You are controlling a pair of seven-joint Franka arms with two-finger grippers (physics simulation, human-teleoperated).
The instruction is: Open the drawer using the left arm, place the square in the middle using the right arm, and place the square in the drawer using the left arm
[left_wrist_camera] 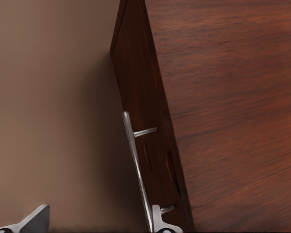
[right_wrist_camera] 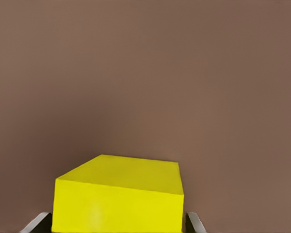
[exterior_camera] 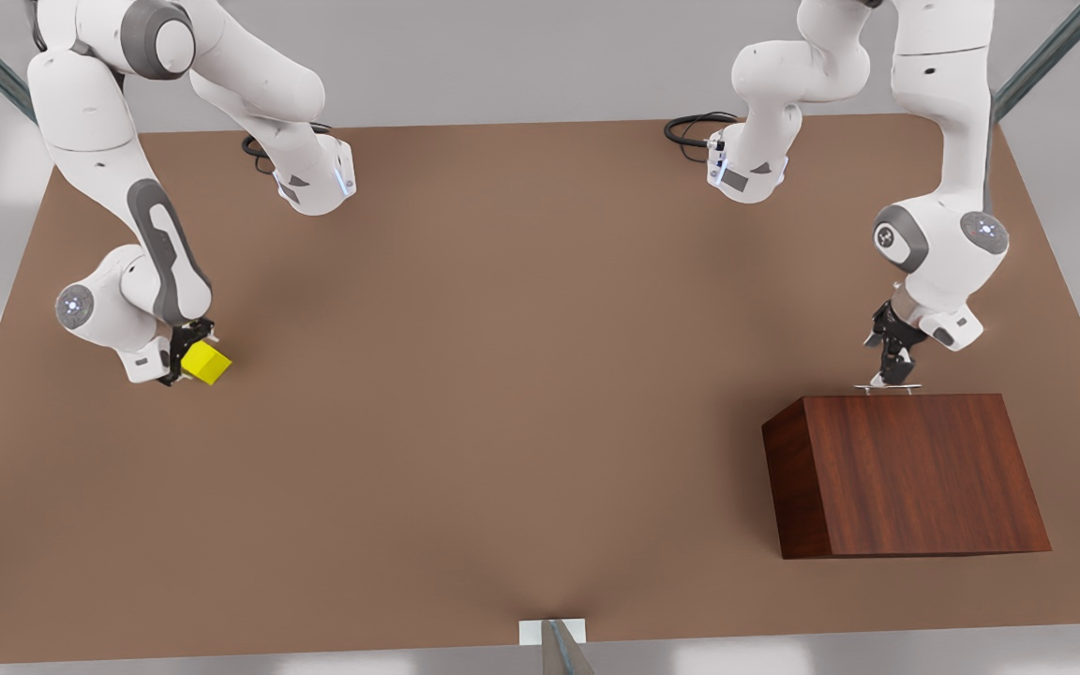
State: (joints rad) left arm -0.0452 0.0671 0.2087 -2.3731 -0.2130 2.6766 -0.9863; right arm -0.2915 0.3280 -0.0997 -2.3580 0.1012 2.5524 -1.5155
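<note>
We are seeing the left gripper [exterior_camera: 892, 373] standing at the silver handle [exterior_camera: 888, 386] of the drawer [left_wrist_camera: 140, 121], fingers spread apart, one fingertip [left_wrist_camera: 157, 221] touching the bar and the other [left_wrist_camera: 31, 221] well off to the side over the tabletop [exterior_camera: 521, 375]. The drawer is sitting flush in the cabinet [exterior_camera: 915, 473] on the front view's right. The right gripper [exterior_camera: 186, 361] is holding the square [exterior_camera: 206, 363] between its fingers [right_wrist_camera: 194, 224] on the front view's left, far from the cabinet.
</note>
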